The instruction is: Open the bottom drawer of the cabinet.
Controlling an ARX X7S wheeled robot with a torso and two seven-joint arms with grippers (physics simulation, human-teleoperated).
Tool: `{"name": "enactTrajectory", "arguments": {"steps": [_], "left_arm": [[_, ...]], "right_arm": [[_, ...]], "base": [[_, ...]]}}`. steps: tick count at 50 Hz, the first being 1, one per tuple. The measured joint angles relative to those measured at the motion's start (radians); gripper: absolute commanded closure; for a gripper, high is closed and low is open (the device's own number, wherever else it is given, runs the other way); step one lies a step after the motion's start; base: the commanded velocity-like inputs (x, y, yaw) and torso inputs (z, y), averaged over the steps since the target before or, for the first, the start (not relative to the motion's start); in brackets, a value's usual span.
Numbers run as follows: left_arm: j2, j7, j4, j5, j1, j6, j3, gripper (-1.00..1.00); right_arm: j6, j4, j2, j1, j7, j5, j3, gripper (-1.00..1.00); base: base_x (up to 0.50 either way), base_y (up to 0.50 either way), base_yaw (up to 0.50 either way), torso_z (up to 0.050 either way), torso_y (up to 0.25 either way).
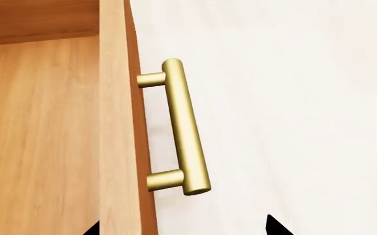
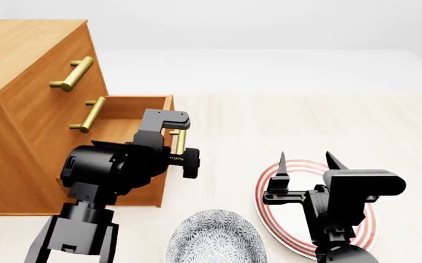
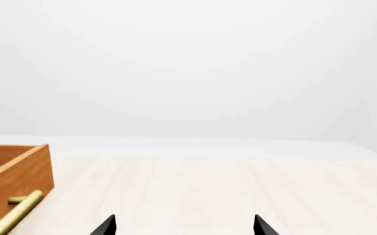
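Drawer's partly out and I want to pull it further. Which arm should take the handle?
Left. The left gripper is right at the bottom drawer's handle, its open fingertips either side of the drawer front. The right gripper hangs open over the plate, away from the cabinet.

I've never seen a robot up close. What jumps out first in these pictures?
The cabinet at the left, with its bottom drawer pulled out and the left gripper right at that drawer's brass handle. The right gripper hangs open above a red-ringed plate at the lower right, and a patterned bowl sits beside it.
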State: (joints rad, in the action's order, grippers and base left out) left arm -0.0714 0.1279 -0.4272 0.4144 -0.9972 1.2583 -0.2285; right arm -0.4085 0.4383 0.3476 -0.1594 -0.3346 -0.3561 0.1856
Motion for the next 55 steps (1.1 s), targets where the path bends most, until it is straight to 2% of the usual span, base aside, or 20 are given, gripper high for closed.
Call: {"name": "enactTrajectory", "arguments": {"steps": [14,34,40,55], "left_arm": [[0.024,-0.009,-0.026,0.036,-0.014,-0.02,-0.031,-1.0],[0.014,0.012,-0.015,0.061,-0.013,-0.027,-0.066,-1.0],[0.001,0.038,0.078,0.083,0.011,-0.056,-0.048,-1.0],[-0.021,0.109,0.466,0.265,0.061,-0.04,0.11,-1.0]], "right_arm": [[0.001,0.002,0.004,0.0,-0.004,-0.003,0.002,-1.0],[-0.004,0.01,0.01,-0.003,-0.009,-0.011,0.004,-1.0],[-0.004,0.012,0.012,-0.004,-0.011,-0.012,0.004,-1.0],[-0.001,0.01,0.013,-0.005,-0.015,-0.013,0.009,-1.0]], "base": [[0.0,0.0,0.0,0.0,0.0],[0.0,0.0,0.0,0.0,0.001],[0.0,0.0,0.0,0.0,0.002],[0.0,0.0,0.0,0.0,0.0]]}}
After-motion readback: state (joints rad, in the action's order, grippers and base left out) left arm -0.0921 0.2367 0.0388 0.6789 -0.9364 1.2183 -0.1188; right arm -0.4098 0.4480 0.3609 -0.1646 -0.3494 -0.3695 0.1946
